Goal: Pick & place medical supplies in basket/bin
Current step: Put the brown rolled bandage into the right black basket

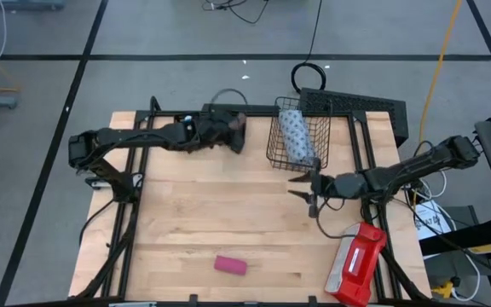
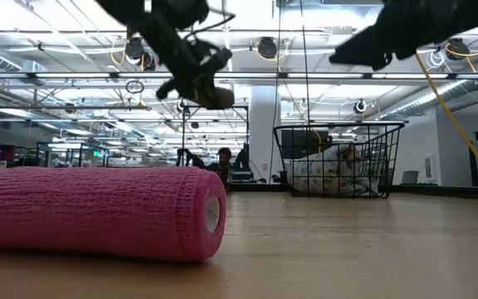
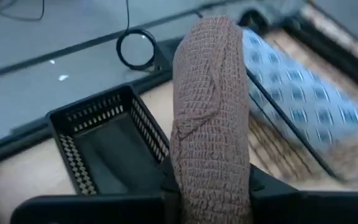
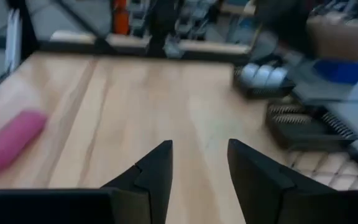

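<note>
Pink bandage roll [image 2: 98, 212] lying on its side at near counter [image 1: 228, 213] edge, well apart from both arms. Left gripper [image 1: 233, 130] raised beside wire basket [image 1: 299, 136], clamped on brown bandage roll [image 3: 211, 118]. Dotted blue-grey pack [image 1: 296, 135] inside basket. Right gripper [image 1: 307, 189] near basket, parted narrowly, holding nothing.

Grey floor [image 1: 169, 30] crossed by dark tape lines [image 1: 75, 85], with a yellow cable [image 1: 437, 60] trailing. Beyond the wooden surface [image 2: 347, 249], white ceiling trusses [image 2: 56, 37], round lamps [image 2: 267, 47], a pale pillar [image 2: 264, 133].
</note>
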{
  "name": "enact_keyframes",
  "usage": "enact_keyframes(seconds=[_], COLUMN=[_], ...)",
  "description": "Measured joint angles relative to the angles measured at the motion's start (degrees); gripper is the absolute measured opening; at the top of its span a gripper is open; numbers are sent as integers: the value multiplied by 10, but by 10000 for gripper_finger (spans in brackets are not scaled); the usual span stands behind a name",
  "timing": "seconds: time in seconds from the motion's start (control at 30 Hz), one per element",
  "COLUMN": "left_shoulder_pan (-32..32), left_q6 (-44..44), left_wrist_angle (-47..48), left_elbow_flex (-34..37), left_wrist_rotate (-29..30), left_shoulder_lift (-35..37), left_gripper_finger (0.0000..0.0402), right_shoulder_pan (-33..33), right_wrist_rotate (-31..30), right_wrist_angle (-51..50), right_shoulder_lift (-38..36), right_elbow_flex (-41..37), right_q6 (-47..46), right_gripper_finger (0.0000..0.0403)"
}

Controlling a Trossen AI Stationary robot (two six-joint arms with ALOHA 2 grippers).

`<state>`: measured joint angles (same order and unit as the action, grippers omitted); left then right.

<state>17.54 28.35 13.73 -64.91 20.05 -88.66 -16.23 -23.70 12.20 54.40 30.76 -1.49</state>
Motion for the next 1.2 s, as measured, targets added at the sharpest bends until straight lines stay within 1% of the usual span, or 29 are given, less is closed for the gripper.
enact_keyframes(seconds=[0.07,0.17,0.27,0.3,0.37,0.47,0.53,0.73,1.2], left_shoulder_pan=[29,72,100,107,114,115,114,108,108], left_q6=[24,86,160,179,201,218,220,211,200], left_wrist_angle=[-69,-215,-357,-390,-423,-436,-444,-442,-440], left_elbow_flex=[40,119,182,200,220,228,224,225,225], left_wrist_rotate=[-21,-59,-66,-66,-63,-50,-42,-19,-14], left_shoulder_lift=[-1,-14,-33,-38,-54,-76,-88,-104,-104], left_gripper_finger=[56,56,56,56,56,56,64,99,186], right_shoulder_pan=[0,-1,0,0,2,4,7,9,9], right_wrist_rotate=[-1,0,-2,-1,-1,-1,-2,-1,-1], right_wrist_angle=[8,-1,5,7,12,23,22,26,26], right_shoulder_lift=[-2,6,7,9,15,19,20,23,23], right_elbow_flex=[1,-1,0,0,0,0,1,1,1], right_q6=[4,7,12,14,19,25,26,24,24], right_gripper_finger=[143,144,144,144,144,144,144,144,144])
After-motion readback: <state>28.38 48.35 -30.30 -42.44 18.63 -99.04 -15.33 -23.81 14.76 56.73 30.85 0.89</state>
